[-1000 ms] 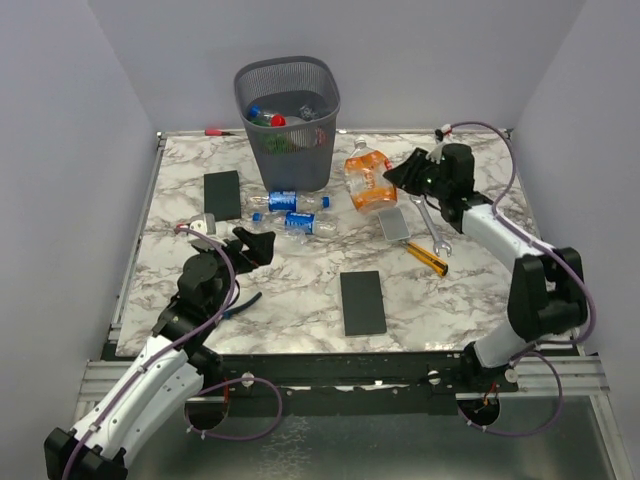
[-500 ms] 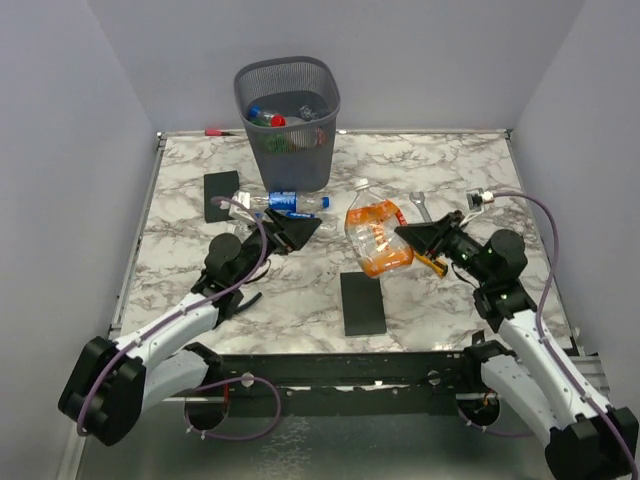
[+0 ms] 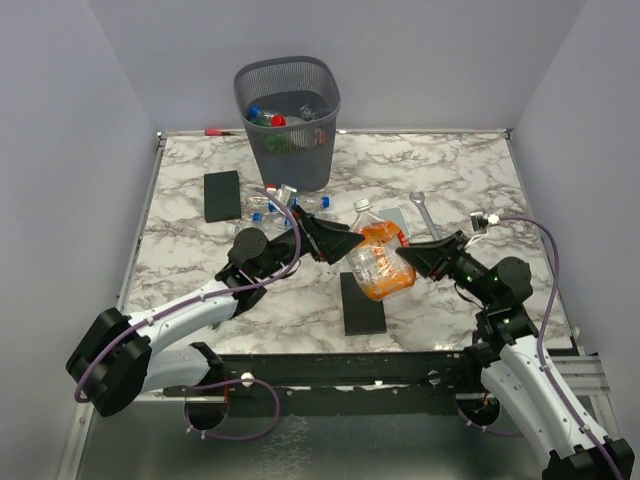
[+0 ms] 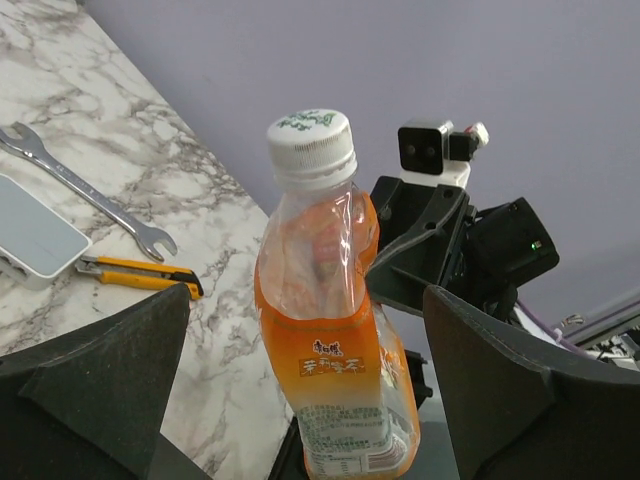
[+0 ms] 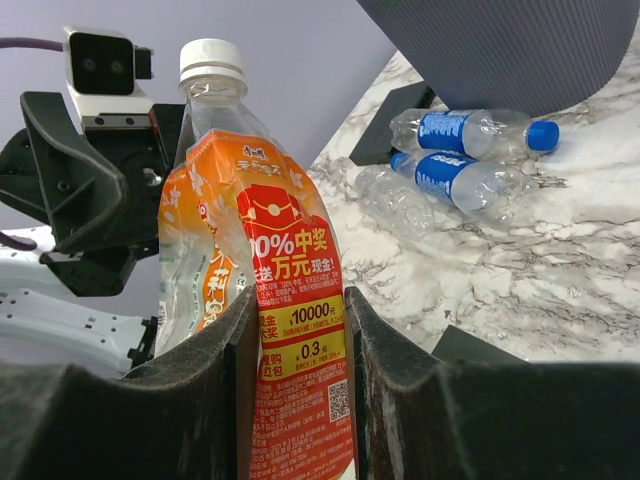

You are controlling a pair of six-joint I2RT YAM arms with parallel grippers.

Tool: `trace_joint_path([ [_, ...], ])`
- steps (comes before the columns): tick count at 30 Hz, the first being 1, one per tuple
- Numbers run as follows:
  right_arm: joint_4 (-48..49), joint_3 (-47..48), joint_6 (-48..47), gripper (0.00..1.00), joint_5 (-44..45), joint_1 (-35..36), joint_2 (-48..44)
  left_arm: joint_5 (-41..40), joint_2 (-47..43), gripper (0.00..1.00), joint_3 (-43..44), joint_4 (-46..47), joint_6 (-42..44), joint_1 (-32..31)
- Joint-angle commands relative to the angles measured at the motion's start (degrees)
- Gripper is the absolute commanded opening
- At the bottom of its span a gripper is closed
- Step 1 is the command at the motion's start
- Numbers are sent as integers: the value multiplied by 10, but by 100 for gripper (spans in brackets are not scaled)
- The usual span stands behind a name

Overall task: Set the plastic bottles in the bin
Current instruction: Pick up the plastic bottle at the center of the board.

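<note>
Black right pincer (image 5: 297,335) clamps the lower body of an orange-labelled clear plastic bottle (image 5: 285,250), white cap up, over the marble-patterned counter (image 3: 455,170). The left pincer (image 4: 320,385) gapes wide just beside it, gripping nothing. Farther off, clear blue-labelled plastic bottles (image 5: 470,130) lie at the foot of the dark grey wire-mesh bin (image 3: 292,155), which already contains others.

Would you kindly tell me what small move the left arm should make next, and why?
Probably close the left claw on the orange bottle: it sits between the open jaws, while the right claw grips it, suggesting a handover toward the bin.
</note>
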Motion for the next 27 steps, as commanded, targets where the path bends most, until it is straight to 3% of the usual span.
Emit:
trace_joint_path([
  [1, 30, 5, 12, 25, -24, 2, 4, 12, 23, 99, 25, 14, 31, -25],
  [6, 26, 19, 9, 26, -38, 2, 13, 2, 35, 90, 23, 14, 37, -34],
  [10, 2, 33, -8, 30, -50, 2, 21, 16, 43, 61, 28, 14, 39, -37],
  [13, -39, 54, -30, 43, -58, 2, 23, 32, 44, 40, 31, 14, 39, -38],
  [15, -75, 76, -47, 61, -70, 2, 25, 40, 41, 32, 31, 14, 43, -38],
  [17, -119, 103, -68, 80, -85, 2, 29, 50, 37, 27, 31, 14, 48, -38],
  [20, -217, 154, -108, 98, -92, 2, 32, 68, 25, 24, 33, 15, 59, -36],
  [24, -308, 210, -162, 100, -112, 3, 29, 128, 9, 24, 52, 19, 71, -27],
  [27, -325, 222, -170, 100, -153, 2, 32, 179, 6, 24, 74, 28, 68, -18],
])
